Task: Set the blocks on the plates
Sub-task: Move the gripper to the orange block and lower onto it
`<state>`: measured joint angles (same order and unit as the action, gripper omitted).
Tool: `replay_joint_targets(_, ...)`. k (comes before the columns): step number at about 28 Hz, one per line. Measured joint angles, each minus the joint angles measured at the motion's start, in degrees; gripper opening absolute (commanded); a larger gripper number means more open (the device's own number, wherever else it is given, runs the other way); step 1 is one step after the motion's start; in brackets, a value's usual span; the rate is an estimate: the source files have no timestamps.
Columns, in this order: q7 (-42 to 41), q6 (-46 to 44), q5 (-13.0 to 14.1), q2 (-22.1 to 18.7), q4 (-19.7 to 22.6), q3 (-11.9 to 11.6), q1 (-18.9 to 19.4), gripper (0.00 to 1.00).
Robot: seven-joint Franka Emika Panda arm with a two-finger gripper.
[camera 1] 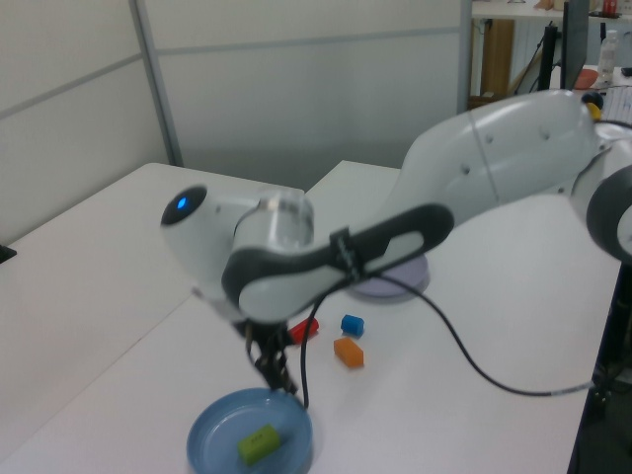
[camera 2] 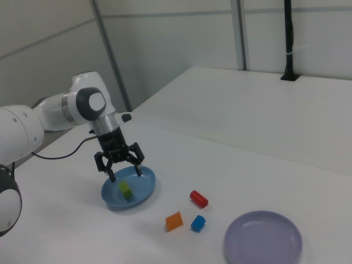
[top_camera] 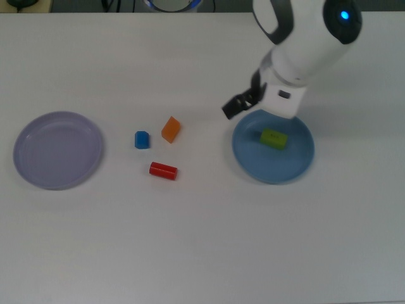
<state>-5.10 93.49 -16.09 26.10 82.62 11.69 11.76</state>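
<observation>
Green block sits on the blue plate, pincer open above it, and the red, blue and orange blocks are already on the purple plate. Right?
Not quite. The green block does lie on the blue plate with the pincer open above it, but the red block, blue block and orange block lie on the table between the plates. The purple plate holds nothing, as the top view shows.
</observation>
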Motion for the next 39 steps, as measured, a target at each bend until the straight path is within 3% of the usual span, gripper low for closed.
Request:
replay_joint_targets(6, 0.0, -4.0, 0.0, -1.8, 0.2, -0.1, -4.9, 1.00)
replay_joint_targets(14, -0.7, -4.1, 0.0, 0.4, 1.2, -0.3, -9.9, 1.00)
replay_joint_targets(22, -1.7, -4.0, -1.3, 4.1, 1.7, -3.0, -10.2, 1.00)
replay_joint_targets(28, -1.7, -4.0, -4.0, 7.1, 1.7, -3.3, -10.2, 1.00)
replay_joint_targets(35, -1.7, -2.3, -5.0, 9.1, 1.7, -3.3, -10.2, 1.00)
replay_joint_targets(37, -1.7, -2.1, -5.3, 9.3, 1.7, -3.3, -10.1, 0.91)
replay_joint_targets(39, -1.7, -2.0, -5.9, 9.5, 1.7, -3.3, -10.1, 0.74)
